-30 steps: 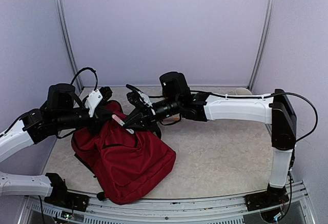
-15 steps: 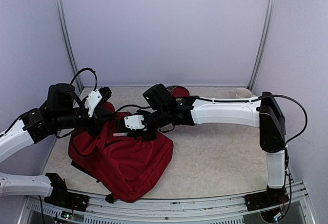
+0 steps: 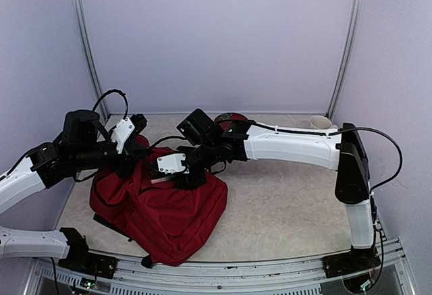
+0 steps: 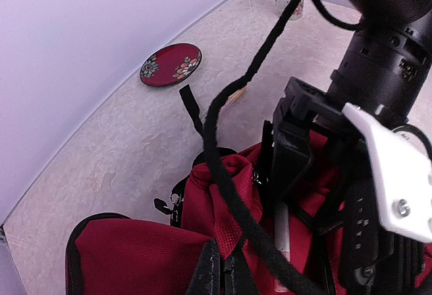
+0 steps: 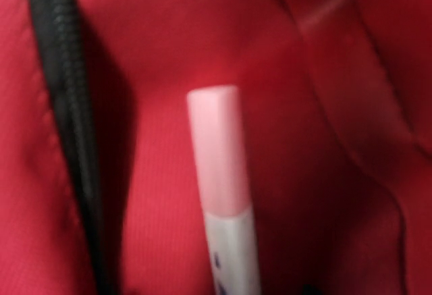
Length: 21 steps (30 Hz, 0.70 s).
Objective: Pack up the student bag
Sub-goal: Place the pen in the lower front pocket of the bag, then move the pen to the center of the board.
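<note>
On the left half of the table (image 3: 290, 207), the left arm is bending in from the side with its forearm level and its wrist turned toward the student bag (image 3: 172, 217); the left gripper (image 3: 133, 165) is pinching a fold of red fabric at the bag's upper rim, and its fingertips (image 4: 210, 276) are pressing together on that fold in the left wrist view. The right arm is standing upright from its base at the near right corner, then running level across the table; its wrist is dipping so that the right gripper (image 3: 174, 177) is pointing down into the top of the bag.

Two arms are showing, along with one bag, one pen (image 5: 226, 207), one patterned red plate (image 4: 171, 64) and one pale cup (image 3: 320, 122); the plate and cup are sitting near the back wall, well apart from the bag.

The bag is lying slumped, its bottom toward the near edge and its top raised between the two grippers; its rim is sitting inside the left jaws, and its mouth is lying right under the right gripper. The pen, pink-capped, is resting against red fabric beside a black zip (image 5: 67, 119), close along the right gripper's fingers; whether those jaws are apart or gripping it I cannot tell.
</note>
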Each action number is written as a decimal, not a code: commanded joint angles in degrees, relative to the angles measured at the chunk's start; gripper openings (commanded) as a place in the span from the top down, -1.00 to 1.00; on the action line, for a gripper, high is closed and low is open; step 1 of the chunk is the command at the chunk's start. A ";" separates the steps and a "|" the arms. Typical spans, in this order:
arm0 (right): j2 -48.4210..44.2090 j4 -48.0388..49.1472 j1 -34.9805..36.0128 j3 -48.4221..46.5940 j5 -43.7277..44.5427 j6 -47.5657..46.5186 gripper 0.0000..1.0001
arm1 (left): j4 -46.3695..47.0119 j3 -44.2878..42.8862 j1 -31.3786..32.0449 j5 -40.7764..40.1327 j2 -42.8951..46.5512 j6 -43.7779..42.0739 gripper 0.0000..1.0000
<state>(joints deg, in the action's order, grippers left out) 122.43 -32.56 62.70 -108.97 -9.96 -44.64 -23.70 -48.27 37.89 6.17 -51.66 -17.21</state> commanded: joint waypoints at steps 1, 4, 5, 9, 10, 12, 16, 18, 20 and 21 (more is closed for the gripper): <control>-7.11 4.13 -0.89 1.27 -6.64 5.68 -0.44 | 6.12 -2.96 -0.82 -3.58 -0.92 1.88 1.00; -11.47 9.71 -2.42 3.95 -13.51 10.60 -0.98 | 6.59 -2.48 -1.06 -4.72 -1.51 1.95 1.00; -13.02 11.96 -3.37 5.25 -16.25 13.50 -1.00 | 7.02 -2.12 -1.06 -5.08 -1.47 2.02 1.00; -20.78 25.26 -9.68 14.64 -28.70 25.09 -1.00 | 7.98 -0.93 -1.39 -6.23 -1.27 2.16 1.00; -22.63 30.02 -11.96 17.82 -31.31 29.29 -1.00 | 8.23 -0.70 -1.44 -6.47 -1.25 2.23 1.00; -25.50 38.79 -16.70 25.18 -32.30 37.65 -0.99 | 8.88 -0.20 -1.51 -7.14 -1.12 2.33 1.00; -23.79 36.54 -23.20 27.97 -8.91 44.40 -0.99 | 10.53 0.91 -1.85 -10.29 -0.56 2.77 1.00; -18.60 28.23 -26.36 24.27 -2.97 46.12 -0.97 | 11.12 1.36 -2.01 -11.67 0.06 2.88 1.00; -12.64 20.04 -28.08 19.53 -1.15 45.99 -0.92 | 11.32 1.92 -2.11 -11.52 0.82 2.52 1.00; -9.66 17.37 -28.23 17.46 0.20 45.38 -0.91 | 11.37 2.06 -2.08 -10.85 1.04 2.27 1.00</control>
<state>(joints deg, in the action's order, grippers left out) 102.24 -1.83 36.25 -86.08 -20.84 -4.10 -19.22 -46.52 36.58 -2.70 -53.04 -15.05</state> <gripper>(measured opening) 0.966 0.019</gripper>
